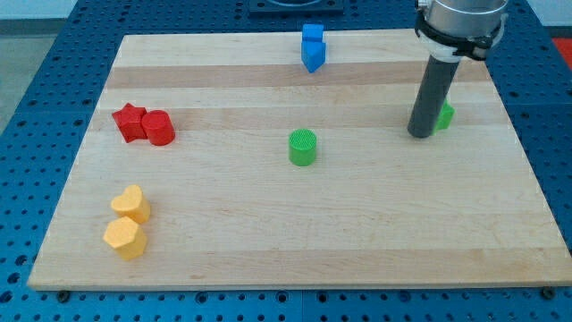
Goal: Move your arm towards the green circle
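- The relation that matters: the green circle lies toward the view's left of my tip, and slightly toward the view's bottom. I judge the coming move to be a mostly leftward slide with a small downward component.
- My tip rests on the wooden board in its right part, in the upper half. The green circle stands near the board's middle, well apart from my tip, with bare wood between them.
- The rod carries no jaws, so there is nothing to open or close; it can only push with its lower end.
- The circle is a short round cylinder, upright, with no long axis to line up against. Any approach direction would meet it the same way.
- A second green block sits just behind the rod on its right side, partly hidden. I cannot make out its shape, nor whether it touches the rod.
- Nothing lies on the straight line from my tip to the circle, as far as I can judge.
- Other blocks are well off that line: two blue blocks stacked close at the view's top, a red star touching a red cylinder at the left, and two yellow blocks at the lower left.
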